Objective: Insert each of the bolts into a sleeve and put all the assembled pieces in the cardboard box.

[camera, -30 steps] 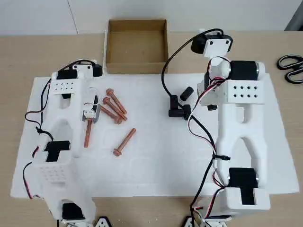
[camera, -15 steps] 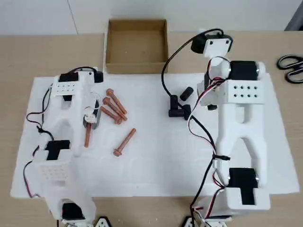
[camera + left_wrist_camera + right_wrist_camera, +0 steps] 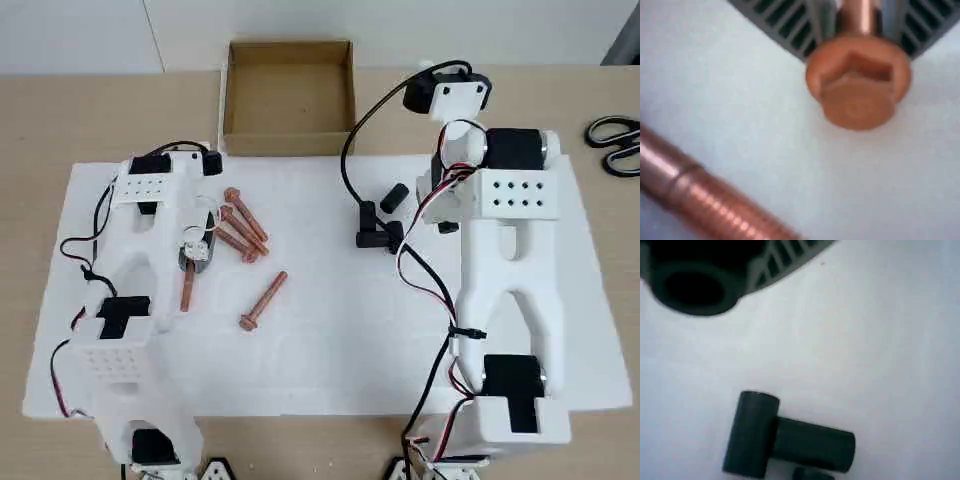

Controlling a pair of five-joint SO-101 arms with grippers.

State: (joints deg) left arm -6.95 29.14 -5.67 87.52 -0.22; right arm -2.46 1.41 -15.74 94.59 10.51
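High camera looks down over the foam sheet (image 3: 330, 340); wrist cameras peer past their fingers (image 3: 785, 20), close upon it.

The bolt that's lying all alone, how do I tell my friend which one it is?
Find the white foam sheet and look at its left half. Just nearer the arm bases than the bunch of copper bolts lies the lone bolt, slanted. It touches nothing and no arm covers it, unlike the held bolt beside it.

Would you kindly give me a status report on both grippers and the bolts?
Left gripper shut on a bolt. Right gripper shut on a sleeve. Four loose bolts on the foam; cardboard box holds no pieces.
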